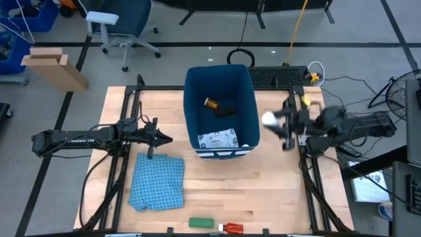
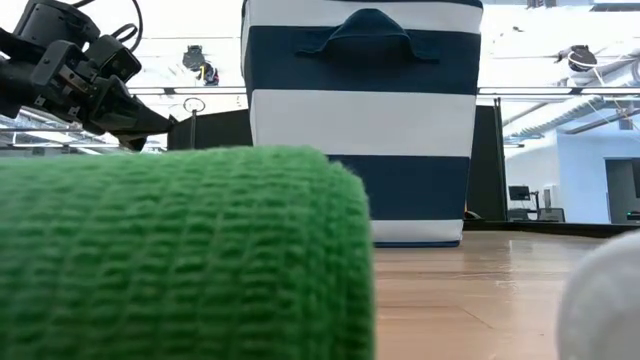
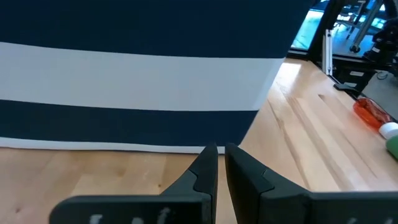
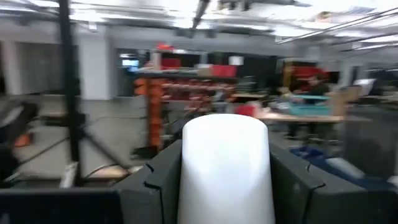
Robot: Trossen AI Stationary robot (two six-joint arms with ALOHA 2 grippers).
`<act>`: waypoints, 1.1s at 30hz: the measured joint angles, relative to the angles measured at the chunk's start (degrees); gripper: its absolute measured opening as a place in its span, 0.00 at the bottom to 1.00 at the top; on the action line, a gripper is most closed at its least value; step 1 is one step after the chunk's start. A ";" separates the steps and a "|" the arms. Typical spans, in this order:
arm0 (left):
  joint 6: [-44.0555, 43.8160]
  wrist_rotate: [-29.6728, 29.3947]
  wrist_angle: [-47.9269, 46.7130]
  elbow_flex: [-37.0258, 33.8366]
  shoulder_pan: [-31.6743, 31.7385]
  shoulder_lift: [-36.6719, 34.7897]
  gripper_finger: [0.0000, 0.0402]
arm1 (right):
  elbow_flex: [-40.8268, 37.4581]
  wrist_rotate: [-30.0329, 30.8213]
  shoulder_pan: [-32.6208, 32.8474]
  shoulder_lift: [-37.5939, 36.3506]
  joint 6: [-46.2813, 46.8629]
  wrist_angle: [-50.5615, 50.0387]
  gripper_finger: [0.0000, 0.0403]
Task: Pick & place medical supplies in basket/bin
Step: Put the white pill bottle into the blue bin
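The dark blue bin [image 1: 253, 105] stands at the table's middle, its white-striped short side [image 2: 362, 120] facing the near edge. Inside lie an orange bottle [image 1: 210, 103], a black oblong [image 1: 225, 110] and a flat white printed packet [image 1: 217, 139]. My right gripper [image 1: 277, 122] hovers just right of the bin, shut on a white oblong [image 4: 225, 168]. My left gripper [image 1: 166, 138] waits shut left of the bin, near the striped side [image 3: 143, 81]. A green oblong [image 1: 201, 222] and a red tube [image 1: 231, 228] lie at the near edge. My right gripper pinches the white oblong [image 1: 269, 119] between its two fingers [image 4: 158, 177], one on each long side. The fingers run level from the table's right toward the bin. The oblong's rounded end [image 4: 225, 124] sticks out past the fingertips, and it is lifted clear of the table.
A blue patterned cloth [image 1: 156, 181] lies flat on the table near the left gripper, toward the near edge. The green oblong [image 2: 180, 250] fills the low view's foreground. Black frame rails [image 1: 125, 164] run along both table sides. Bare wood lies between the bin and the near edge.
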 joint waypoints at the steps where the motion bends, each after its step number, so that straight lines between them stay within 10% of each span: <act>1: 0.02 -0.15 0.06 0.00 0.00 -0.02 0.08 | 3.72 -0.24 -2.02 2.30 -0.05 -1.96 0.41; 17: 1.07 -1.94 -0.50 0.00 -0.02 -0.02 0.08 | 50.83 -33.91 -31.33 54.74 -3.54 -28.30 0.41; 33: 7.26 -2.01 -0.81 0.00 0.00 -0.02 0.08 | 56.50 -28.52 -28.08 80.19 -21.72 -51.02 0.41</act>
